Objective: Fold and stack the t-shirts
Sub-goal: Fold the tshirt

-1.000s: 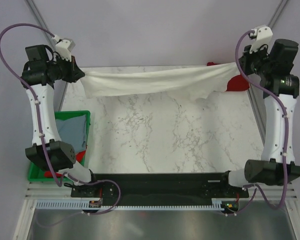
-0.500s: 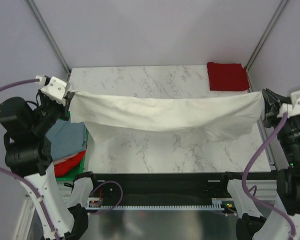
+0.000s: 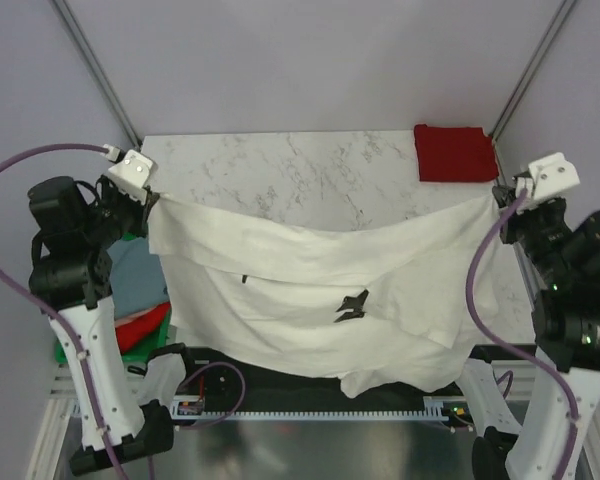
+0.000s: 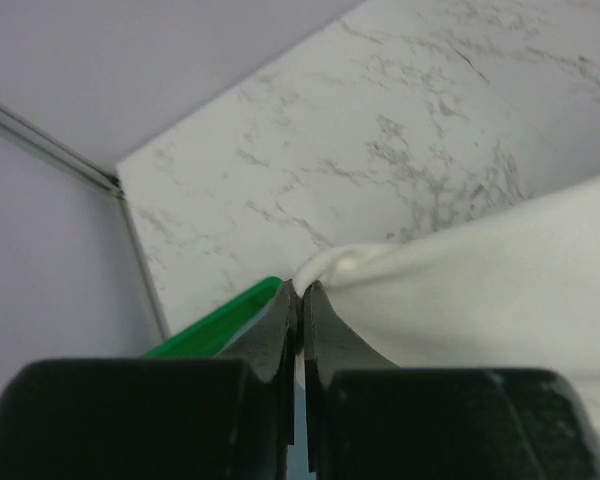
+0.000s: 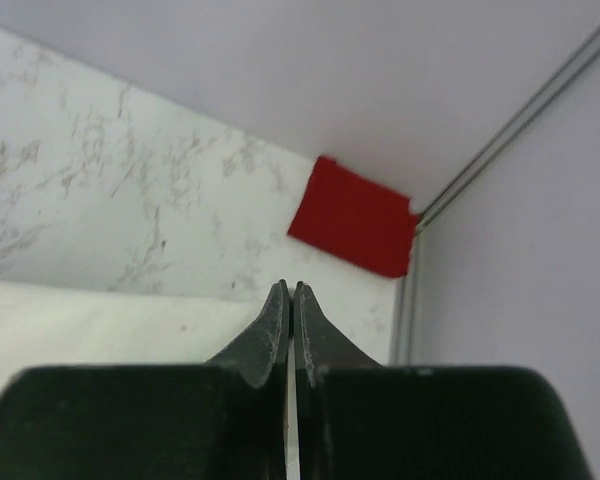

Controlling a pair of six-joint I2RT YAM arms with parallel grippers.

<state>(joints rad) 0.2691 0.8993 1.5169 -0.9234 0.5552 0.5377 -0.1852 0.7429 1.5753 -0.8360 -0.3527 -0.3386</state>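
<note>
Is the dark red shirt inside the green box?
No, the dark red shirt lies folded on the table's far right corner.
</note>
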